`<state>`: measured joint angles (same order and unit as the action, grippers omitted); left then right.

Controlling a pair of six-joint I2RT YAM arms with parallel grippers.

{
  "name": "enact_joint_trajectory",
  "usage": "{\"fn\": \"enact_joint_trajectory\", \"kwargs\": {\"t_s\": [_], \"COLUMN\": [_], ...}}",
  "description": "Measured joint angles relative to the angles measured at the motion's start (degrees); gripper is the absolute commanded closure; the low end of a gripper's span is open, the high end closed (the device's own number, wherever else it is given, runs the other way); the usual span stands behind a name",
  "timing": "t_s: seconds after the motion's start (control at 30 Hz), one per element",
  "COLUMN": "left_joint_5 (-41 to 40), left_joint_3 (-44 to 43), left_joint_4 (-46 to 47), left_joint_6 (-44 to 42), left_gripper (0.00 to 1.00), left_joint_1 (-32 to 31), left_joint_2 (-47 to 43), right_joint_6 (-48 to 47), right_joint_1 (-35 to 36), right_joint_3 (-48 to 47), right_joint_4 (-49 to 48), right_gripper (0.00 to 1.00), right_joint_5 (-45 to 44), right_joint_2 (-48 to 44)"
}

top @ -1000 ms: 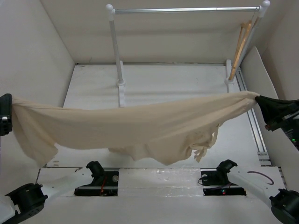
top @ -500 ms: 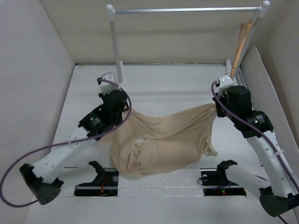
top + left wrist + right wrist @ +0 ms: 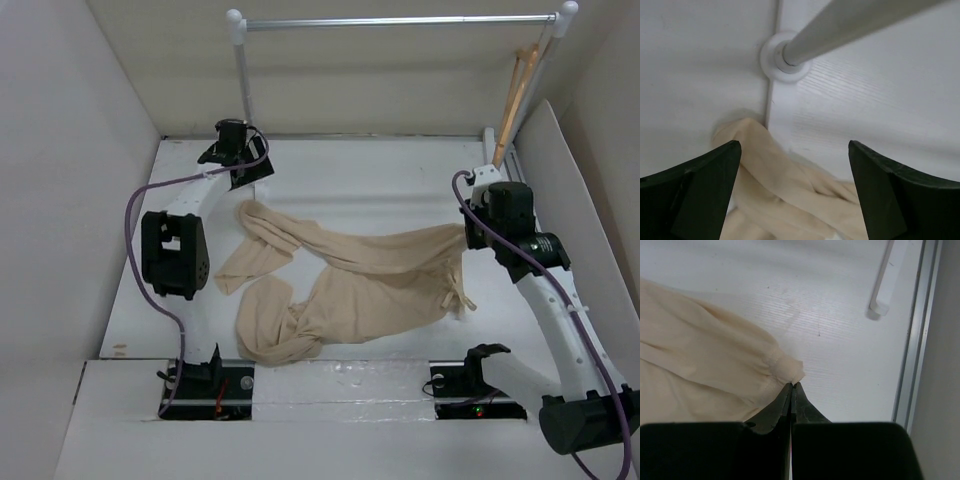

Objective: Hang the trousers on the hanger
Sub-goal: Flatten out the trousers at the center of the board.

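The beige trousers (image 3: 340,275) lie spread and crumpled on the white table, legs toward the left and waist toward the right. My left gripper (image 3: 243,178) hovers open above the end of one leg (image 3: 785,195), next to the rack's left post base (image 3: 785,57); nothing is between its fingers (image 3: 705,185). On the right, my right gripper (image 3: 466,232) is shut on a corner of the trousers' waistband (image 3: 782,367), holding it slightly lifted. The wooden hanger (image 3: 515,95) hangs slanted at the right end of the rack, near the right post.
A rack with white posts and a silver rail (image 3: 400,20) stands across the back of the table. White walls (image 3: 60,150) close in the sides. A metal track (image 3: 915,340) runs along the right edge, beside the rack's foot (image 3: 885,282).
The trousers, earlier stretched in the air between both grippers, came down onto the table. My left gripper let go, opened and moved back toward the left post. The right gripper stays shut on the waistband.
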<state>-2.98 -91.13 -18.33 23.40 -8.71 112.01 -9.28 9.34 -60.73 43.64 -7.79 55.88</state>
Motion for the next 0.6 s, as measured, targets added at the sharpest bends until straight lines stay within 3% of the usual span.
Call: {"fn": "enact_joint_trajectory", "kwargs": {"t_s": [0.07, 0.1, 0.17, 0.2, 0.37, 0.5, 0.6], "left_joint_5": [1.16, 1.22, 1.16, 0.83, -1.01, -1.84, -2.47], "left_joint_3": [0.85, 4.22, 14.4, 21.24, 40.65, 49.22, 51.04], "left_joint_4": [0.17, 1.64, 3.96, 3.87, 1.38, -1.05, -4.0], "left_joint_6": [0.02, 0.17, 0.9, 1.51, 4.2, 6.75, 8.48], "left_gripper": [0.2, 0.45, 0.64, 0.69, 0.67, 0.58, 0.61], "left_joint_1": [-0.52, -0.79, -1.07, -1.53, -6.12, -8.59, -8.59], "left_joint_2": [-3.74, -7.32, -17.27, -24.09, -44.61, -46.86, -45.2], "right_joint_6": [0.0, 0.0, 0.02, 0.02, 0.02, -0.02, -0.15], "right_joint_1": [0.0, 0.0, 0.0, 0.0, 0.02, 0.15, 0.48], "right_joint_3": [-1.18, -1.22, -1.84, -1.84, -1.16, 0.24, 1.4], "right_joint_4": [-0.24, -0.26, -0.92, -0.96, -1.05, -1.18, -1.25], "right_gripper": [1.0, 1.0, 1.0, 1.0, 1.0, 1.0, 1.0], "right_joint_5": [1.03, 1.09, 2.62, 3.23, 6.14, 8.28, 9.49], "right_joint_2": [0.44, 0.44, -0.42, -0.87, -3.39, -3.91, -3.91]}}
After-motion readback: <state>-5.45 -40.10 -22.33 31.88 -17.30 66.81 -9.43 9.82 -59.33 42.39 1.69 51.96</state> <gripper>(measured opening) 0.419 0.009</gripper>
